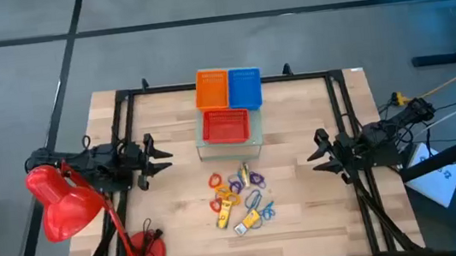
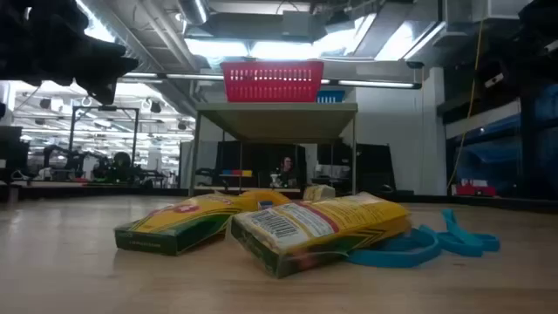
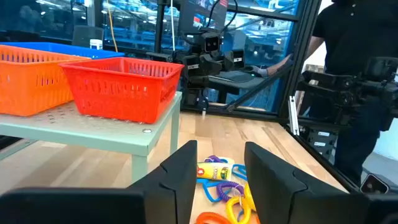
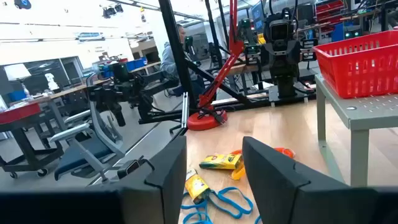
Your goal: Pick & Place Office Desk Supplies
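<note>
The supplies lie in a loose pile [image 1: 240, 197] on the wood table in front of the small stand: thin orange, purple, blue and yellow loops and small yellow-orange boxes. The low view shows two yellow boxes [image 2: 314, 228] lying flat, with blue loops [image 2: 418, 244] beside them. My left gripper [image 1: 163, 159] hovers to the pile's left, open, pointing at it; its wrist view shows a yellow box [image 3: 217, 171] and a purple loop [image 3: 217, 190] beyond the fingers. My right gripper [image 1: 317, 156] hovers to the pile's right, open, facing a yellow box [image 4: 221, 162] and blue loops [image 4: 217, 202].
A grey-green stand [image 1: 230, 149] behind the pile carries a red basket [image 1: 225, 126], with orange [image 1: 212, 89] and blue [image 1: 244, 87] baskets behind it. A red desk lamp [image 1: 64, 198] has its base [image 1: 143, 251] at the near left. A black frame [image 1: 122, 105] borders the table. People show beyond it [image 3: 354, 62].
</note>
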